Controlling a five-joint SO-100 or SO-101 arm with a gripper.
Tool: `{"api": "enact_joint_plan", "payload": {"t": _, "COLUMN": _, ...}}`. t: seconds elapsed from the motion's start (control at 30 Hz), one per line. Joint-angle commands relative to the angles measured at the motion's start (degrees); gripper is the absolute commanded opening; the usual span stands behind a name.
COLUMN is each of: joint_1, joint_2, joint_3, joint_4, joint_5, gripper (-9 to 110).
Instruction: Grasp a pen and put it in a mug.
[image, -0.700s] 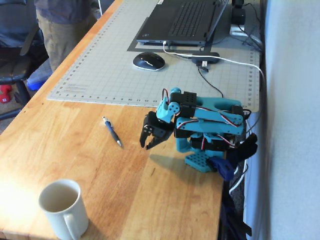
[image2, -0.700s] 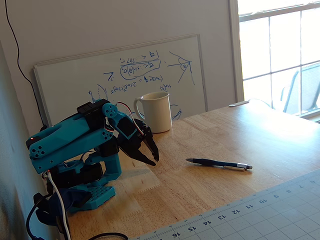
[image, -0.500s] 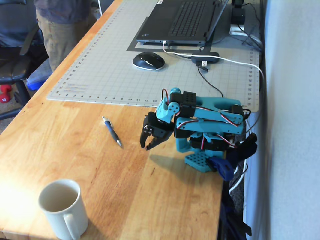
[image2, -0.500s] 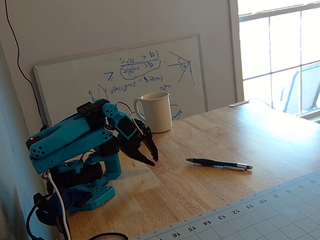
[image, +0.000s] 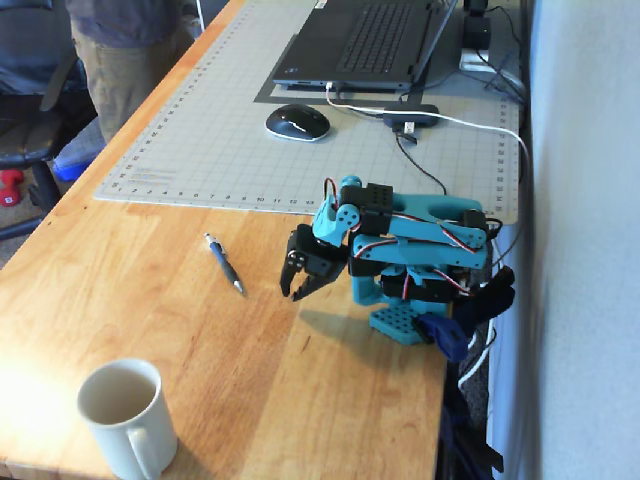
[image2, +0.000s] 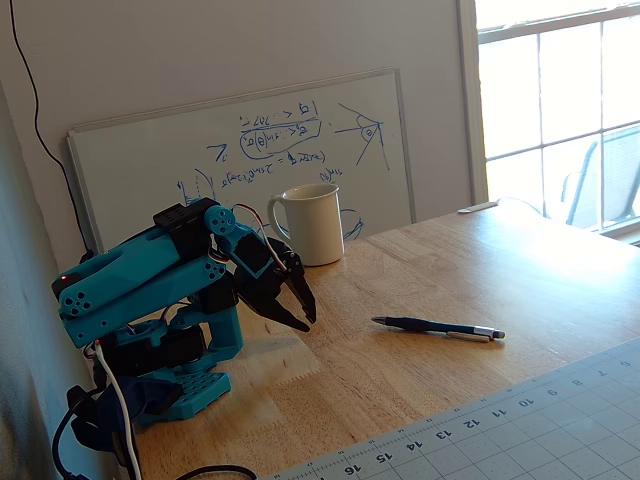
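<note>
Gripper (image: 297, 291) is hanging empty, black jaws slightly parted, near the slim dark blue pen (image: 225, 263) lying flat on the wooden bench (image: 150, 300), well apart from the cream-white ceramic mug (image: 127, 418). Reaching well probably means opening wider and straddling the pen crosswise mid-barrel.

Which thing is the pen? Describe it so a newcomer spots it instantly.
On the bare wooden table, between the grey cutting mat and the cream mug, the pen lies flat, just left of the gripper in that fixed view. It is the only slim dark-blue stick, silver-tipped.
</note>
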Motion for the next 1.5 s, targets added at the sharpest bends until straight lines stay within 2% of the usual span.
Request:
{"api": "enact_joint_plan", "payload": {"t": 0.0, "joint_1": -1.05, "joint_2": -4.83, "joint_3": -8.35, "joint_4": -0.44, "joint_5": 9.93, "gripper": 3}}
{"api": "enact_joint_plan", "payload": {"t": 0.17, "joint_1": -0.62, "joint_2": -18.28, "joint_3": -19.34, "joint_4": -4.66, "joint_5": 27.16, "gripper": 3}}
{"api": "enact_joint_plan", "payload": {"t": 0.43, "joint_1": -0.26, "joint_2": -39.2, "joint_3": -32.43, "joint_4": -21.27, "joint_5": 56.6, "gripper": 3}}
{"api": "enact_joint_plan", "payload": {"t": 0.53, "joint_1": 3.6, "joint_2": -45.79, "joint_3": -35.51, "joint_4": -26.72, "joint_5": 66.8, "gripper": 4}}
{"api": "enact_joint_plan", "payload": {"t": 0.63, "joint_1": 8.61, "joint_2": -51.15, "joint_3": -37.97, "joint_4": -31.03, "joint_5": 72.07, "gripper": 4}}
{"api": "enact_joint_plan", "payload": {"t": 0.7, "joint_1": 10.63, "joint_2": -53.7, "joint_3": -39.46, "joint_4": -33.66, "joint_5": 71.54, "gripper": 4}}
{"api": "enact_joint_plan", "payload": {"t": 0.83, "joint_1": 10.99, "joint_2": -59.15, "joint_3": -42.1, "joint_4": -37.53, "joint_5": 59.94, "gripper": 8}}
{"api": "enact_joint_plan", "payload": {"t": 1.13, "joint_1": 15.03, "joint_2": -74.62, "joint_3": -52.73, "joint_4": -37.79, "joint_5": 8.61, "gripper": 11}}
{"api": "enact_joint_plan", "payload": {"t": 1.47, "joint_1": 16.52, "joint_2": -86.92, "joint_3": -62.23, "joint_4": -37.71, "joint_5": -41.22, "gripper": 11}}
